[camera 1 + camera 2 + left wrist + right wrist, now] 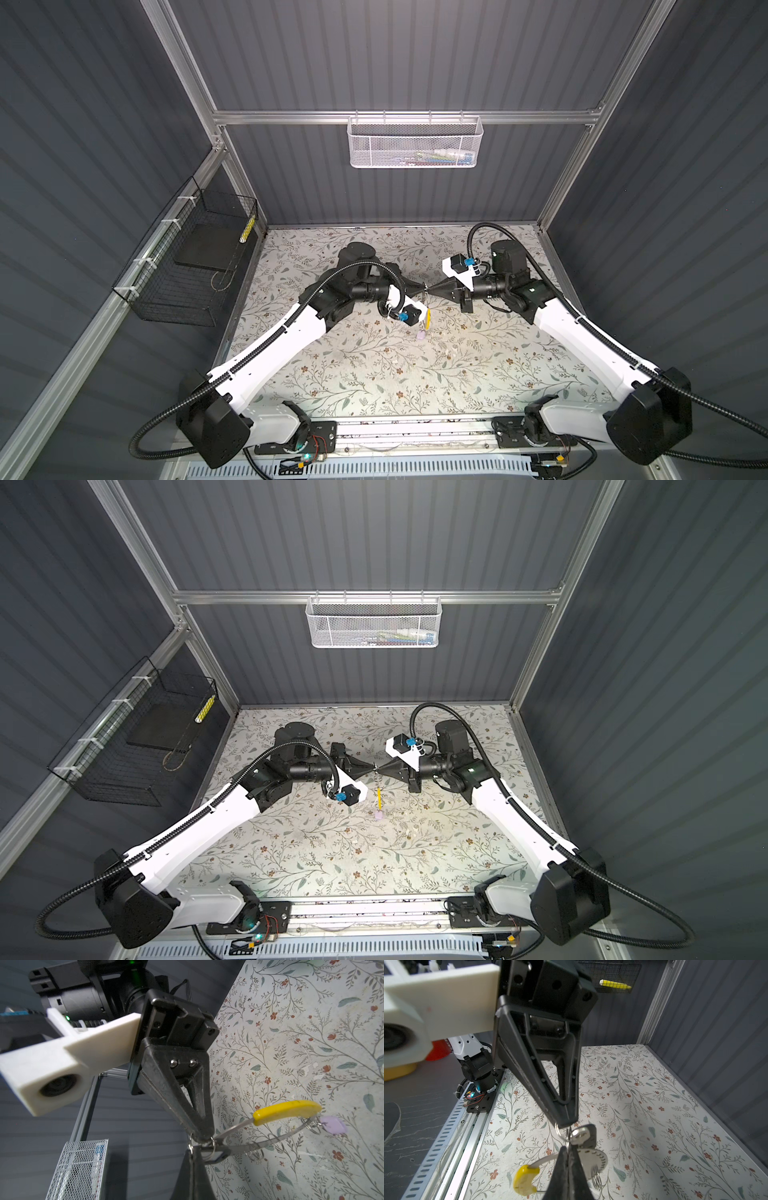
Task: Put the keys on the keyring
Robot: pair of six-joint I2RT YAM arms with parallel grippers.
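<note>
**Right gripper (566, 1148) and left gripper (566, 1124) meet tip to tip at the keyring (234, 1128)**

Nearest in the right wrist view are this gripper's own black fingers (560, 1178), pressed flat together. The left gripper points at them from the opposite side, with its jaws together too, and the two tips almost touch.

The grey band of the keyring runs from the yellow tag (525, 1180) into the tip of the right gripper, so this gripper is clamped on the keyring. At the tip of the left gripper sit a small split ring (560, 1132) and a small metal piece (579, 1135). Which of them its jaws pinch, I cannot tell.

The black-rimmed tag (218, 1156), with a white centre, hangs just beside both tips. The lilac tag (332, 1125) hangs by its own little ring on the far part of the hoop, near the end of the yellow tag.

In both top views the tips meet above the table (374, 866), a little toward 12 o'clock from its middle. The left arm comes in from 8 o'clock and the right arm from 4 o'clock. The keyring hangs from the tips toward 6 o'clock, first the yellow tag and then the lilac tag beyond it. Whether the lilac tag touches the table, I cannot tell.
</note>
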